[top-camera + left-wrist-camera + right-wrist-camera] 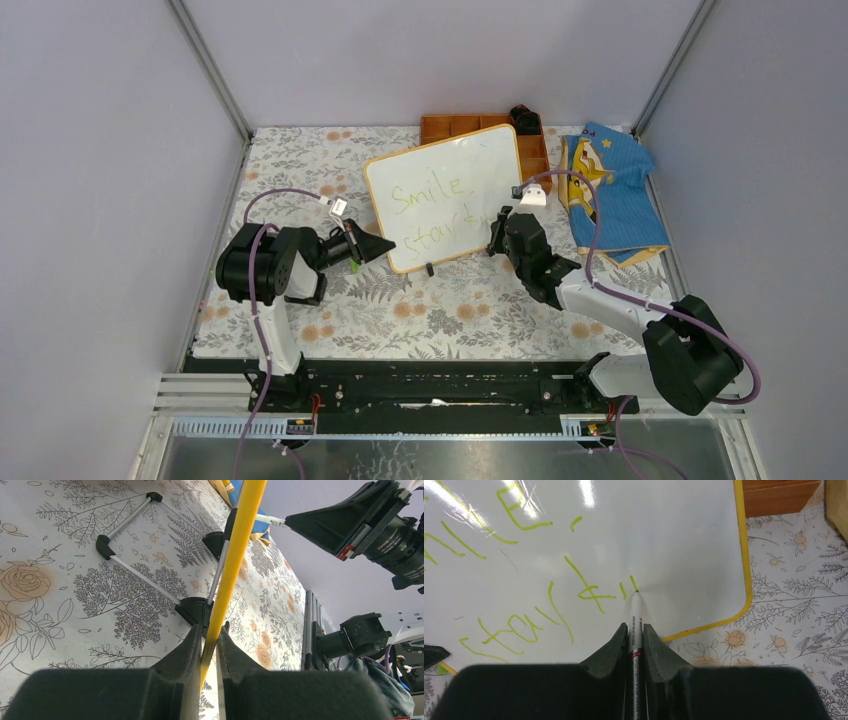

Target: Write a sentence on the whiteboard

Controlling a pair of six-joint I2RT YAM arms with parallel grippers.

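Yellow-green sentence [596, 597] on whiteboard [674, 540], wrist views reveal right fingers [611, 652] clamping marker [636, 625], left fingers [185, 652] pinching frame [239, 540]

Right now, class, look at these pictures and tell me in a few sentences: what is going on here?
Two robot arms are writing on a small whiteboard. The left pincer is clamped on the board's yellow edge, apparently steadying it. The right pincer holds a marker with its tip on the board. The sentence reads "Smile" above "stay", plus the first strokes of a third word, so the writing looks unfinished.
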